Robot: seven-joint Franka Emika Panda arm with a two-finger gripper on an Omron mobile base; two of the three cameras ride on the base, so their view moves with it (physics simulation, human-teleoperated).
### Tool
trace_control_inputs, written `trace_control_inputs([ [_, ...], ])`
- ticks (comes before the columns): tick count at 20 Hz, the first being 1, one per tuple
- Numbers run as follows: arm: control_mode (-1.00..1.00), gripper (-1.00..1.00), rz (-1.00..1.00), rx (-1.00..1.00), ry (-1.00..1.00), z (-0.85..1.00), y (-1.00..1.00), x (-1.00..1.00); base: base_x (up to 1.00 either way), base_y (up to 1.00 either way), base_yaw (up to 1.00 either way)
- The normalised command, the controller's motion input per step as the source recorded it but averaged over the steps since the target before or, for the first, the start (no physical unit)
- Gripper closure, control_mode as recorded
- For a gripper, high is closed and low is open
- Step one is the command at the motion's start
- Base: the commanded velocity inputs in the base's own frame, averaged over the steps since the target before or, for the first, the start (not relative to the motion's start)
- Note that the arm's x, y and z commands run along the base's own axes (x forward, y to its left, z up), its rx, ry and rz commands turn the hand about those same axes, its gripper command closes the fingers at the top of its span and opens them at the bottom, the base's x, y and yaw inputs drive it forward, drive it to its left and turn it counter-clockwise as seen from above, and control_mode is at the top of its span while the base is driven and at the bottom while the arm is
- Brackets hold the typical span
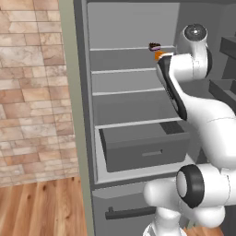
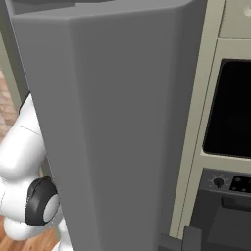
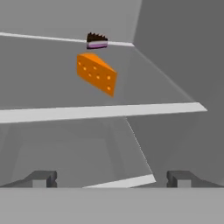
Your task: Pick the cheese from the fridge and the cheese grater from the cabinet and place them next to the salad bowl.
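Grey fridge [image 3: 175, 65] shelf, orange cheese [image 3: 97, 73] wedge, pale-dotted face, upright

Even, flat rendered light surrounds me, with no clear source or glare. My fridge [image 1: 133, 92] interior shades darker beneath each shelf. Edges look soft and slightly pixelated; no lens distortion shows.

Orange cheese [image 3: 97, 73] with pale spots, grey fridge [image 1: 133, 27] inside
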Motion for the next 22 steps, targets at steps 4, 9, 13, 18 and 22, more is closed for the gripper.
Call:
trace_control_inputs([
  [4,-1.00,-1.00,0.00,0.00,0.00,0.09,-0.02,0.45,0.00,0.00,0.00],
  [9,-1.00,-1.00,0.00,0.00,0.06,0.15,-0.08,0.36,0.00,0.00,0.00],
  [13,-1.00,-1.00,0.03,-0.01,0.05,0.04,-0.04,0.33,0.00,0.00,0.00],
  [18,-1.00,-1.00,0.02,-0.09,0.00,-0.05,0.00,0.35,0.00,0.00,0.00],
  [22,-1.00,-1.00,0.00,-0.15,-0.06,-0.15,0.00,0.30,0.00,0.00,0.00],
])
